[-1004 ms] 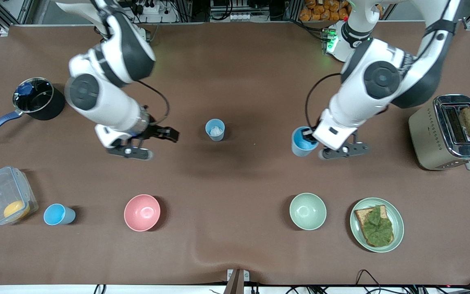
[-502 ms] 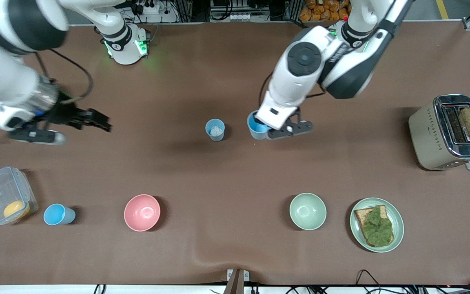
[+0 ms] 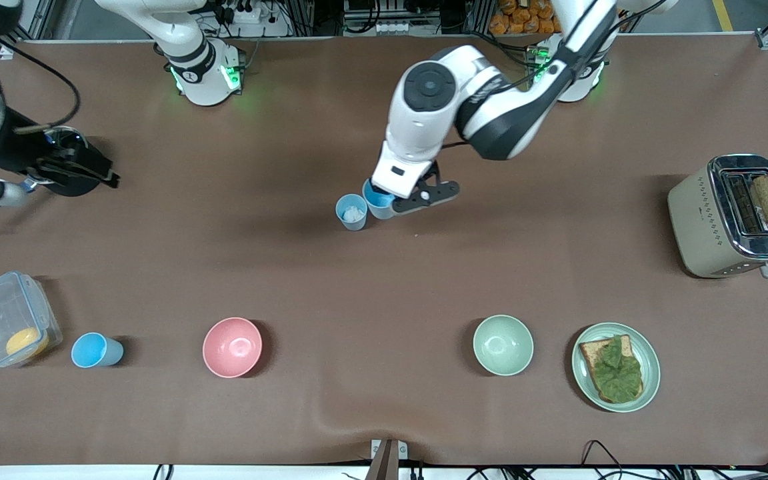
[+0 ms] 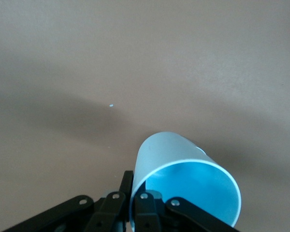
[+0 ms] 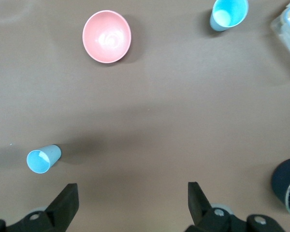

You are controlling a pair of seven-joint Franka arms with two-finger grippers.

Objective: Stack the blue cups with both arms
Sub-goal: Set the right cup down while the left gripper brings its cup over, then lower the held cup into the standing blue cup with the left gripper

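Carried my left pincer (image 3: pixel 389 203), clamped on an empty blue cup (image 3: pixel 377 198), beside the bench cup (image 3: pixel 351 212) holding something white; right pincer (image 5: pixel 130 203) spread wide.

Front camera sits high, facing the robots, taking in the whole tabletop (image 3: pixel 384 280). Left wrist camera looks down close on a held blue cup (image 4: pixel 183 188). Right wrist camera rides high, sharing the pink bowl (image 5: pixel 107 36) with the front view.
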